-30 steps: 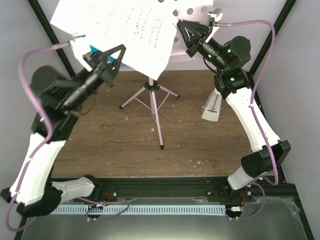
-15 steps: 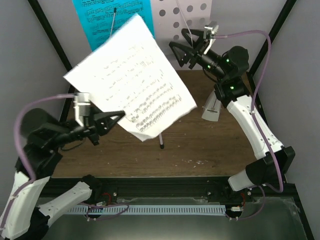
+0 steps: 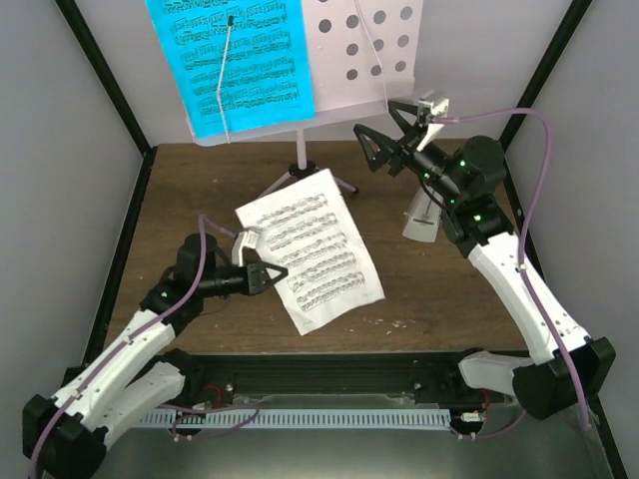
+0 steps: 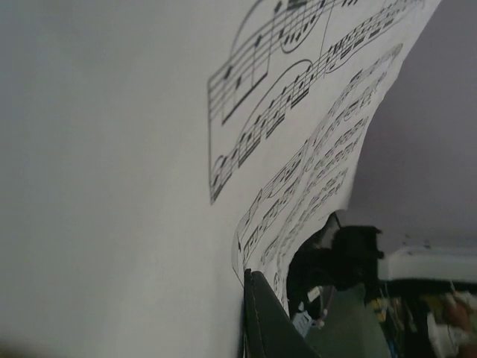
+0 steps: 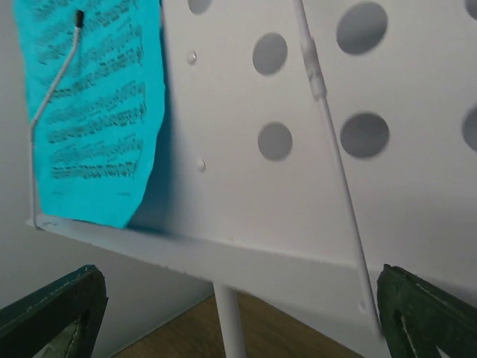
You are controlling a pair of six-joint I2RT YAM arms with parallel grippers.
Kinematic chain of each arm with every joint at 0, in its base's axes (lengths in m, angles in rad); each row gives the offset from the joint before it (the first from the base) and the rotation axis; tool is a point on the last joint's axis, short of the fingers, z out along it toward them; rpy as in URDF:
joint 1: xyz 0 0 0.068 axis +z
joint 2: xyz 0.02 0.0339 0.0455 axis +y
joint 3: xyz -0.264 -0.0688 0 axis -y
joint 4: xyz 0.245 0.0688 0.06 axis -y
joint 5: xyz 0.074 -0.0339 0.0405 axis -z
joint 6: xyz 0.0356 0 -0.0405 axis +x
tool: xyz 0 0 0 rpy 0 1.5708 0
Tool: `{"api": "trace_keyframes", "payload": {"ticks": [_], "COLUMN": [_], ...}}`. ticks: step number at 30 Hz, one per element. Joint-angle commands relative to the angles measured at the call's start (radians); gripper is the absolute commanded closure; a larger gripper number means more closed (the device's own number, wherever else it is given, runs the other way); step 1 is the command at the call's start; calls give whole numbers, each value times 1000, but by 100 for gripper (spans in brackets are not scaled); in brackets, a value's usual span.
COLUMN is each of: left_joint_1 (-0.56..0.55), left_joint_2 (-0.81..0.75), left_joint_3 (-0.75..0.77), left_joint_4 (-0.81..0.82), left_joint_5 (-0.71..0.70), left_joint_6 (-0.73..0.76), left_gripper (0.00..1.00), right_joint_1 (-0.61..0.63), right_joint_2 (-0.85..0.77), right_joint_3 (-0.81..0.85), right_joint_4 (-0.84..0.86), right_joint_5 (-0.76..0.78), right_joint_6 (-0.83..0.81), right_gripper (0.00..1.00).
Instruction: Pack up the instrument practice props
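Observation:
The pale pink-white music stand (image 3: 359,45) stands at the back, its perforated desk (image 5: 313,149) close in front of my right gripper. A teal sheet of music (image 3: 240,65) rests on the desk's left half (image 5: 89,112). A white sheet of music (image 3: 312,249) hangs low over the table, with my left gripper (image 3: 268,275) shut on its near left edge. In the left wrist view the white sheet (image 4: 134,186) fills most of the frame beside one dark finger (image 4: 268,321). My right gripper (image 3: 379,128) is open and empty just below the desk's ledge (image 5: 223,261). The white metronome (image 3: 423,216) stands under my right arm.
Thin tripod legs (image 3: 300,178) spread on the wooden table (image 3: 439,289) behind the white sheet. Grey walls and black frame posts (image 3: 105,75) close in the left, back and right. A black rail (image 3: 329,374) runs along the table's near edge.
My left arm swung the white sheet down from the stand to low over the table, uncovering the teal sheet. My right gripper opened and drew back slightly from the desk.

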Motion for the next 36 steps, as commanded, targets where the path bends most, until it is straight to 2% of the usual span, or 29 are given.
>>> {"api": "trace_keyframes", "payload": {"ticks": [1, 8, 12, 17, 22, 23, 24, 26, 27, 28, 32, 36], "left_joint_1": [128, 516, 676, 689, 691, 690, 690, 689, 690, 690, 690, 690], "left_joint_2": [-26, -186, -256, -307, -309, -311, -311, -313, -313, -312, -309, -312], "left_joint_3": [-155, -303, -408, -500, -481, -471, -453, -413, -384, -351, -169, 10], "left_joint_4": [148, 6, -24, -6, -134, -159, -191, -243, -273, -308, -447, -574], "left_joint_5": [-32, -88, -71, -72, -166, -189, -215, -262, -281, -309, -460, -741], "left_joint_6": [-287, -295, -343, -446, -410, -402, -394, -368, -352, -336, -226, -182], "left_gripper": [100, 100, 100, 100, 99, 90, 77, 27, 11, 3, 0, 0], "right_joint_1": [1, 1, 1, 2, 3, 2, 2, 1, 1, 2, 3, 2], "right_joint_2": [-60, -165, -207, -239, -244, -244, -244, -244, -244, -244, -244, -238], "right_joint_3": [-68, -224, -287, -340, -348, -350, -351, -354, -354, -351, -332, -339], "right_joint_4": [-61, -64, -71, -66, -67, -68, -65, -55, -53, -52, -59, 4], "right_joint_5": [119, 175, 198, 223, 239, 238, 235, 220, 209, 203, 185, 110], "right_joint_6": [-15, 46, 53, 59, 63, 66, 68, 72, 75, 78, 85, 76], "right_gripper": [0, 0, 0, 0, 0, 0, 0, 0, 0, 0, 0, 0]}}
